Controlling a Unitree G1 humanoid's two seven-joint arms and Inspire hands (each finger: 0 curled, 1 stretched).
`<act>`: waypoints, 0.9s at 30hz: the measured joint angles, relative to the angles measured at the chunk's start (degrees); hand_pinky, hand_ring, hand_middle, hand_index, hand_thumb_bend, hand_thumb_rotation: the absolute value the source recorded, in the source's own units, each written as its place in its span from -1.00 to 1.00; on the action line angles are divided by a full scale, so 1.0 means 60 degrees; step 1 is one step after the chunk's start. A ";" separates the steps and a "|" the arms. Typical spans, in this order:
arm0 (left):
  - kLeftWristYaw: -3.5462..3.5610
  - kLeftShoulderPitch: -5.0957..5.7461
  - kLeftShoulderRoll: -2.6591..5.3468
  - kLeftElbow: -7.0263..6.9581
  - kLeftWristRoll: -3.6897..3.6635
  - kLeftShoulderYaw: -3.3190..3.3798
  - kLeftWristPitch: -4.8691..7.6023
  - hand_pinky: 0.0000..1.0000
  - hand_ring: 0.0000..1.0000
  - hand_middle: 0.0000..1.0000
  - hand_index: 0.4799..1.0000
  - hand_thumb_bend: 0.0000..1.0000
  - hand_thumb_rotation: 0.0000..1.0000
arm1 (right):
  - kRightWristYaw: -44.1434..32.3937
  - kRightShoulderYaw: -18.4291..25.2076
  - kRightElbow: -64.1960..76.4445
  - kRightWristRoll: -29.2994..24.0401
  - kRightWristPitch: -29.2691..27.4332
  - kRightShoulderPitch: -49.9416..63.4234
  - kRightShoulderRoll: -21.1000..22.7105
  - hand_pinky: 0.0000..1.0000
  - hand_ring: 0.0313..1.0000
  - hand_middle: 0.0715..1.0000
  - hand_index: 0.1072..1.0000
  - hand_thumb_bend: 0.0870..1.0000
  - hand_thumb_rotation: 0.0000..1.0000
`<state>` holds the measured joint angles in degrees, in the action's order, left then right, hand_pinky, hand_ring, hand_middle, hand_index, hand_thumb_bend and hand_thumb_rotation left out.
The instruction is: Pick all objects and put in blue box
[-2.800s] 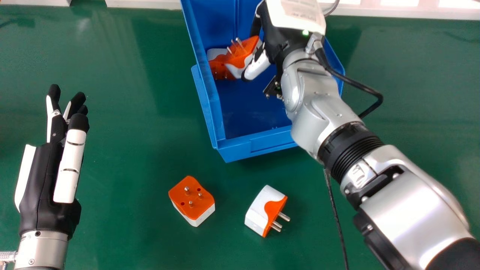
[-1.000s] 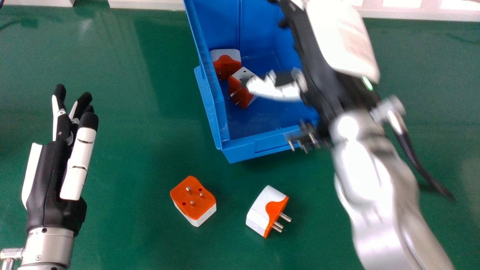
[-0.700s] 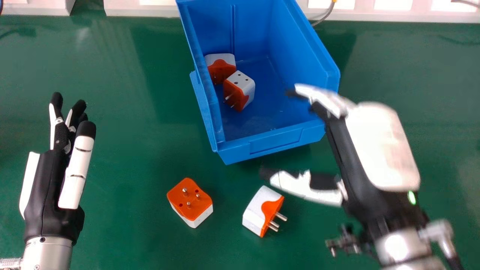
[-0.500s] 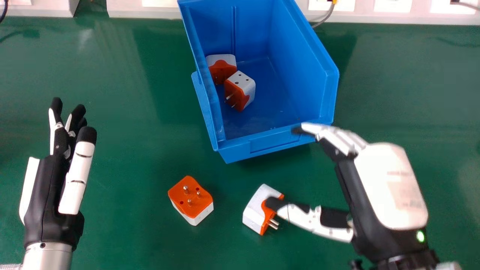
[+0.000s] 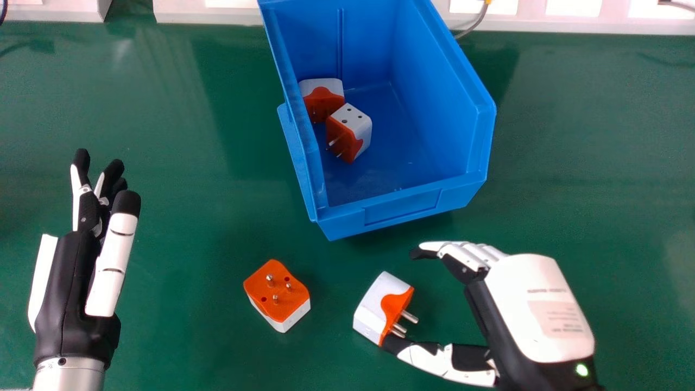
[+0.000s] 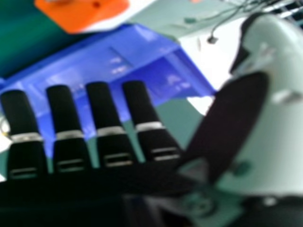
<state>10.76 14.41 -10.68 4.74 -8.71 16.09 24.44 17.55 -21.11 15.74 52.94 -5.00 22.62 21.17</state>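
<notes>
My right hand (image 5: 535, 309) is at the lower right of the head view, open beside a white and orange plug adapter (image 5: 374, 307); its thumb tip is at the adapter's near edge, whether touching I cannot tell. A second adapter (image 5: 278, 293) lies pins up, to the left. Two more adapters, one at the back (image 5: 322, 98) and one nearer (image 5: 350, 133), rest inside the blue box (image 5: 402, 209). My left hand (image 5: 70, 282) stays open at the left. The right hand view shows my right hand (image 6: 102, 127), the blue box (image 6: 109, 61) and an orange adapter (image 6: 85, 12).
The green tabletop (image 5: 179, 217) surrounds the box and the loose adapters. White frames (image 5: 201, 16) run along the table's far edge, with a grey cable (image 5: 473, 24) behind the box.
My right hand has left the blue box and come down to the right adapter. The adapter it was holding now lies in the box. My left hand has shifted slightly nearer.
</notes>
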 measured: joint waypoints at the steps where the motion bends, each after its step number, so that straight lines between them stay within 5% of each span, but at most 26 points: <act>1: 0.0002 -0.0005 0.0000 0.0000 -0.0012 0.0001 0.0002 0.93 0.94 0.95 0.84 0.24 0.70 | -0.0086 -0.0026 -0.0061 0.0020 0.0049 -0.0083 -0.0056 0.09 0.32 0.39 0.37 -0.12 0.11; 10: 0.0045 -0.0198 0.0013 0.0051 -0.0074 -0.0002 -0.0002 0.93 0.95 0.94 0.84 0.20 0.68 | -0.0533 -0.0221 -0.0567 0.0382 0.0439 -0.0780 -0.0336 0.12 0.34 0.41 0.39 -0.10 0.05; 27: 0.0039 -0.0208 0.0012 -0.0013 -0.0073 0.0003 -0.0087 0.94 0.96 0.95 0.88 0.17 0.70 | -0.1113 -0.0643 -0.0799 0.1039 0.1158 -0.1249 -0.0509 0.19 0.40 0.46 0.43 -0.09 0.11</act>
<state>10.99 13.17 -10.61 4.66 -9.15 16.11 23.91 10.87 -24.97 10.95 59.17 1.95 15.13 18.12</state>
